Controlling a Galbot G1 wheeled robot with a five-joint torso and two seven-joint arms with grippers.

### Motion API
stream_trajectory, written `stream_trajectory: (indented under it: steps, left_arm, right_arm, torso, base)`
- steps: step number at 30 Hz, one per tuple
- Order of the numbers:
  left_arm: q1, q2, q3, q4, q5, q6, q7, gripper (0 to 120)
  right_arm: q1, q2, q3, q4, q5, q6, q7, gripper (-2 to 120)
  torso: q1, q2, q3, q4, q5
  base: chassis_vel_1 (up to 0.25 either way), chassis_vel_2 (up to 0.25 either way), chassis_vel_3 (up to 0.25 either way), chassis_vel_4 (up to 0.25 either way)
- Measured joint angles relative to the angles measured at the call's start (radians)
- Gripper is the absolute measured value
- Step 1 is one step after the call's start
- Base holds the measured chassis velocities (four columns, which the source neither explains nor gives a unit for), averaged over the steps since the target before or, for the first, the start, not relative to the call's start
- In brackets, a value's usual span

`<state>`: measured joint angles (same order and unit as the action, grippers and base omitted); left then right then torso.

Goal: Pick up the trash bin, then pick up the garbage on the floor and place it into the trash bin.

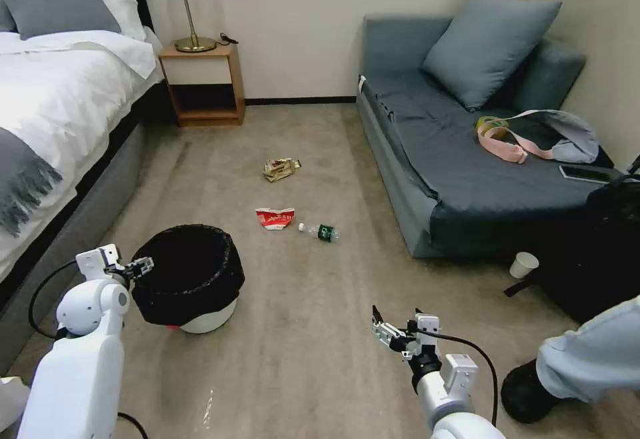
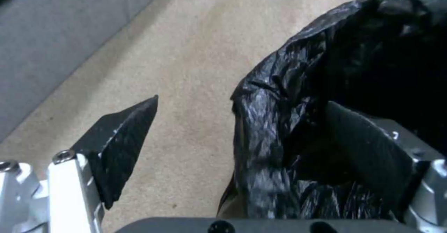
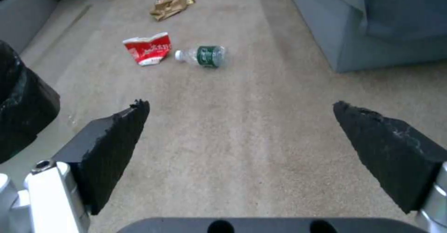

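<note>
Trash bin (image 1: 190, 279) left of garbage (image 1: 275, 218)

White rounded arms (image 1: 87, 352) — black cables, silver brackets, black-padded fingers (image 3: 111, 149).

Bin (image 1: 189, 278) on carpet (image 1: 313, 332) beside bed (image 1: 60, 112), left gripper (image 1: 141, 267) at its rim, right gripper (image 1: 390, 332) low over carpet, carton (image 1: 275, 218), bottle (image 1: 320, 231), wrapper (image 1: 281, 168) near sofa (image 1: 460, 159)
</note>
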<state>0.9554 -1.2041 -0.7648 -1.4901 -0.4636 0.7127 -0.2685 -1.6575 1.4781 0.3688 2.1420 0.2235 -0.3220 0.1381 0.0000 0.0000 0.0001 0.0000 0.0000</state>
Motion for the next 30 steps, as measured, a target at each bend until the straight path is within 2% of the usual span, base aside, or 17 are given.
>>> stream_trajectory:
  steps: [7,9,11,14,15,18,20,23,25,27,30]
  left_arm:
    - [-0.053,-0.002,0.018,0.082,0.026,-0.007,0.016,96]
    - [-0.072,-0.011,0.024,0.115,0.043,-0.007,0.023,86]
    - [-0.073,-0.012,0.025,0.119,0.045,-0.007,0.024,84]
    - [-0.083,-0.032,0.03,0.144,0.062,-0.008,0.033,68]
    - [-0.083,-0.032,0.03,0.144,0.062,-0.008,0.033,68]
    - [-0.085,-0.049,0.027,0.155,0.073,-0.013,0.037,54]
    - [-0.085,-0.053,0.027,0.157,0.076,-0.013,0.038,51]
    - [-0.084,-0.065,0.023,0.155,0.081,-0.017,0.039,36]
    - [-0.082,-0.068,0.021,0.152,0.082,-0.018,0.039,34]
    - [-0.073,-0.075,0.016,0.138,0.083,-0.023,0.039,23]
    - [-0.064,-0.08,0.011,0.126,0.084,-0.027,0.039,19]
  right_arm:
    - [0.016,0.01,-0.014,-0.021,0.001,-0.006,0.0,100]
    - [0.021,0.013,-0.023,-0.029,0.002,-0.009,0.0,100]
    - [0.022,0.013,-0.025,-0.029,0.003,-0.01,0.0,100]
    - [0.029,0.011,-0.03,-0.026,0.02,-0.029,-0.001,100]
    - [0.029,0.011,-0.03,-0.026,0.02,-0.029,-0.001,100]
    - [0.032,0.004,-0.031,-0.009,0.043,-0.052,-0.001,100]
    - [0.033,0.002,-0.031,-0.007,0.047,-0.056,-0.001,100]
    - [0.034,-0.007,-0.026,-0.006,0.056,-0.06,-0.002,100]
    - [0.034,-0.011,-0.024,-0.006,0.059,-0.06,-0.002,100]
    - [0.032,-0.019,-0.022,-0.003,0.067,-0.06,-0.002,100]
    - [0.032,-0.024,-0.022,-0.001,0.073,-0.061,-0.002,100]
  torso:
    - [0.0,0.0,0.0,0.0,0.0]
    - [0.0,0.0,0.0,0.0,0.0]
    - [0.0,0.0,0.0,0.0,0.0]
    - [0.0,0.0,0.0,0.0,0.0004]
    - [0.0,0.0,0.0,0.0,0.0004]
    - [0.0,0.0,0.0,0.0001,0.0012]
    - [0.0,0.0,0.0,0.0001,0.0015]
    - [0.0,0.0,0.0,0.0005,0.0017]
    - [0.0,0.0,0.0,0.0006,0.0015]
    - [0.0,0.0,0.0,0.0006,0.0009]
    - [0.0,0.0,0.0,0.0005,0.0005]
  base:
    - [0.0,0.0,0.0,0.0]
    - [0.0,0.0,0.0,0.0]
    - [0.0,0.0,0.0,0.0]
    - [0.0,0.0,0.0,0.0]
    - [0.0,0.0,0.0,0.0]
    - [0.0,0.0,0.0,0.0]
    - [0.0,0.0,0.0,0.0]
    - [0.0,0.0,0.0,0.0]
    - [0.0,0.0,0.0,0.0]
    - [0.0,0.0,0.0,0.0]
    - [0.0,0.0,0.0,0.0]
